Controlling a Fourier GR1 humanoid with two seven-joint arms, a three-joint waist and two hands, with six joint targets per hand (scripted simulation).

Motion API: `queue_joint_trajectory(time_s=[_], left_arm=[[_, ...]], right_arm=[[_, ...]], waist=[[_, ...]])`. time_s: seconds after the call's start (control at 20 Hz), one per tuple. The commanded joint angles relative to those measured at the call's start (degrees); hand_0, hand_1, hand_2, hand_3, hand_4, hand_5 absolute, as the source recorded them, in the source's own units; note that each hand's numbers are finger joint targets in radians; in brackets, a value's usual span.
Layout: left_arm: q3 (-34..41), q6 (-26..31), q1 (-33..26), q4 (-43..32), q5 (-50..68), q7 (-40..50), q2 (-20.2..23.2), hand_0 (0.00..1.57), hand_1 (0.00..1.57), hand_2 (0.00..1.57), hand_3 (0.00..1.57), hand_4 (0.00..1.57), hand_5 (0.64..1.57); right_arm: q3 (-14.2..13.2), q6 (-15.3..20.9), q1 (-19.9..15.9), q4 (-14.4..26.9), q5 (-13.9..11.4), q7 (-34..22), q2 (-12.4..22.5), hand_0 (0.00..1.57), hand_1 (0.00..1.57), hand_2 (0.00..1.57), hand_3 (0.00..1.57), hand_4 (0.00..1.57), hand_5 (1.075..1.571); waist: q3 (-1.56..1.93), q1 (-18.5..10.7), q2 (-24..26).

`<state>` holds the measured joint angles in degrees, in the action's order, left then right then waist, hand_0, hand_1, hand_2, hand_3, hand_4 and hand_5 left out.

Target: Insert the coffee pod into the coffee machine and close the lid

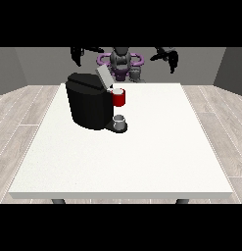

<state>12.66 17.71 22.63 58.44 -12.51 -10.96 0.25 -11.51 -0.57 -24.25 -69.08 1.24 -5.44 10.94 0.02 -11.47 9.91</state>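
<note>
Nearest the camera lies a wide bare stretch of the white table [122,166]; all the task's things sit toward its far left.

Both hands hang raised above the far edge, well apart from everything. At the view's left, one hand [77,53] hovers up behind the machine; the hand at the view's right [167,55] hangs far to the right. Neither carries anything, but whether their fingers are spread or curled I cannot tell.

Outward from them stands the black coffee machine [89,105], its grey lid [104,77] tilted up and open. At the machine's right side, the red pod holder [119,98] shows a pale top, possibly the coffee pod; I cannot be sure. A small grey cup [120,120] sits on the base beneath it.

If the pod is indeed seated, closing is probably the step in hand. The nearer hand should come down over the lid's raised edge and press it forward and down, keeping clear of the cup.
</note>
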Motion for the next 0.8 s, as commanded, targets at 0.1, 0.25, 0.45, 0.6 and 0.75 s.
queue_joint_trajectory(time_s=[0.1, 0.25, 0.45, 0.6, 0.75], left_arm=[[-1.09, -1.23, -2.86, 7.91, 2.96, 3.46, 1.3, 0.0, 0.0, 0.0, 0.0, 0.26, 1.571], [-1.85, -0.09, -4.57, 13.22, 5.21, 3.9, 1.53, 0.0, 0.0, 0.0, 0.0, 0.37, 1.571], [-4.72, -0.8, -7.79, 16.47, 3.94, 2.17, 1.14, 0.0, 0.0, 0.0, 0.0, 0.36, 1.571], [-1.79, -0.45, -4.13, 16.6, 6.3, 3.45, 4.21, 0.0, 0.0, 0.0, 0.0, 0.37, 1.571], [-3.38, -4.82, -7.35, 18.79, 4.68, 4.28, 2.18, 0.0, 0.0, 0.0, 0.0, 0.38, 1.571]], right_arm=[[-0.46, 0.26, -5.37, 1.57, 2.99, -5.29, -0.88, 0.0, 0.0, 0.0, 0.0, 0.18, 1.571], [-0.54, -1.1, -4.52, 4.81, 2.87, 0.43, -0.47, 0.0, 0.0, 0.0, 0.0, 0.07, 1.571], [0.04, 0.49, -9.14, 7.44, 1.51, -0.33, -0.05, 0.0, 0.0, 0.0, 0.0, 0.0, 1.571], [2.24, 1.09, -12.02, 7.45, 0.97, -0.22, -2.22, 0.0, 0.0, 0.0, 0.0, 0.0, 1.571], [3.31, -0.55, -12.73, 7.76, 1.17, -0.92, -1.83, 0.0, 0.0, 0.0, 0.0, 0.0, 1.571]], waist=[[-0.02, 1.77, -2.85], [-0.01, 1.04, -5.65], [-0.01, -0.65, -8.57], [-0.02, 1.61, -11.22], [-0.02, 3.42, -10.28]])
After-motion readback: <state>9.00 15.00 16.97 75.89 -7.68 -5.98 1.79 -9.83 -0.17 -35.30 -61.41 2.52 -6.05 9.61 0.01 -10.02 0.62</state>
